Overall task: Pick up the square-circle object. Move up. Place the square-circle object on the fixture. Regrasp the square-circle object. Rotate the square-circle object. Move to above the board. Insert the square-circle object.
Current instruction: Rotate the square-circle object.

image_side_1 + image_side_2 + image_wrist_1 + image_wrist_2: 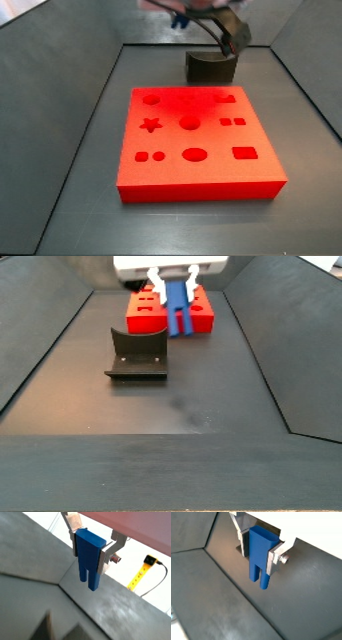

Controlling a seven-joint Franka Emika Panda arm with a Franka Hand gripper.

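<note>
My gripper (88, 554) is shut on the square-circle object (88, 559), a small blue block whose two prongs point down and hang free. Both wrist views show silver fingers (272, 559) clamping its upper sides. In a side view the gripper (174, 284) holds the blue block (177, 311) in the air, above and a little right of the fixture (138, 354), with the red board (203, 314) behind. The dark fixture (211, 66) stands just beyond the board (201, 188), whose top has shaped holes. There my gripper is only a blur at the upper edge.
Grey sloping walls (54, 346) enclose the dark floor on both sides. A yellow perforated bracket with a black cable (141, 572) lies outside the enclosure in a wrist view.
</note>
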